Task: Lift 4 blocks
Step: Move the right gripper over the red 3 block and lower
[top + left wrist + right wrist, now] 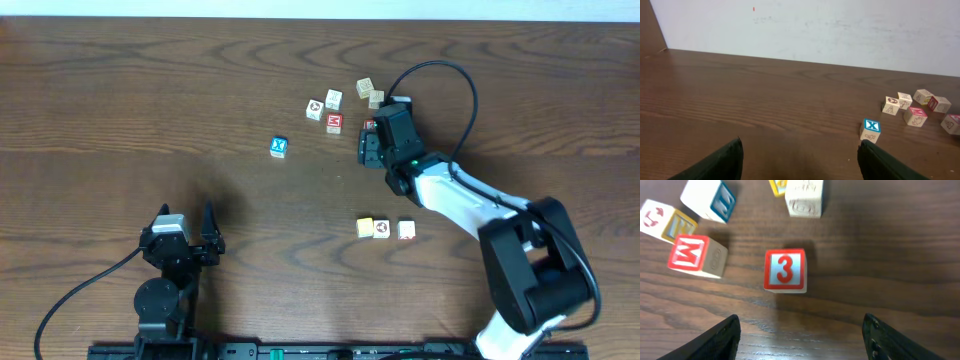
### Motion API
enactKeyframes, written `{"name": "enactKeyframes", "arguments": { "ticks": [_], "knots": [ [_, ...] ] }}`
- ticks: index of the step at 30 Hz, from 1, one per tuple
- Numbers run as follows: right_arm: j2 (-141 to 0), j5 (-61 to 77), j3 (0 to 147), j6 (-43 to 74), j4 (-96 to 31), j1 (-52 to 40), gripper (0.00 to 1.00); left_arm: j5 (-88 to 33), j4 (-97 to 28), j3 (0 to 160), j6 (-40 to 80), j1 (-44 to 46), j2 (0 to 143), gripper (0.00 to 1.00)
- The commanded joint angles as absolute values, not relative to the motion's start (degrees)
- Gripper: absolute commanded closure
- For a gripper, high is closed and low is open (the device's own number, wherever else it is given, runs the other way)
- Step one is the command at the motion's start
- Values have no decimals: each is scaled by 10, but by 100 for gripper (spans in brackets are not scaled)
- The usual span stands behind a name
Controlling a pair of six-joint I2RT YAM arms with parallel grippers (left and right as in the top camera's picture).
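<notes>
the right gripper (800,325) hangs over the worktop (890,245), fingers apart, with the red "3" block (785,270) lying untouched just ahead of its fingertips. a red "m" cube (695,255) sits at the block's 9 o'clock. a row of three blocks (383,229) lies at the arm's 6 o'clock. the left gripper (800,150), fingers spread, holds nothing at the worktop's 7 o'clock.

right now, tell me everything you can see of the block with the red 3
The 3 block is a small pale wooden cube, its top face a red 3 on a light panel inside a red border. It sits flat on the brown table, touching no other block. The right hand hovers open over it, not touching.
</notes>
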State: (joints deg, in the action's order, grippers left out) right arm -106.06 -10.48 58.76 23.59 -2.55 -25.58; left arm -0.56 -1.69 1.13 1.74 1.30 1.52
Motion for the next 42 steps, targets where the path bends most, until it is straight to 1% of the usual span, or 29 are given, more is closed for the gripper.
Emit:
{"name": "enactKeyframes", "arguments": {
  "ticks": [1, 20, 23, 28, 32, 39, 42],
  "knots": [
    [-1092, -95, 619, 230, -27, -255, 25, 5, -42, 2, 24, 15, 15, 26],
    [-1162, -94, 650, 222, -6, -256, 27, 5, -42, 2, 25, 15, 15, 26],
    [-1174, -94, 657, 221, 10, -256, 29, 5, -42, 2, 25, 15, 15, 26],
    [-1182, -114, 668, 220, 15, -256, 40, 5, -42, 2, 25, 15, 15, 27],
    [-1182, -139, 675, 220, 17, -255, 45, 5, -42, 2, 25, 15, 15, 26],
    [-1182, -153, 677, 192, 37, -255, 46, 5, -42, 2, 25, 15, 15, 27],
    [-1182, -156, 677, 192, 41, -255, 50, 5, -42, 2, 25, 15, 15, 26]
  ]
}}
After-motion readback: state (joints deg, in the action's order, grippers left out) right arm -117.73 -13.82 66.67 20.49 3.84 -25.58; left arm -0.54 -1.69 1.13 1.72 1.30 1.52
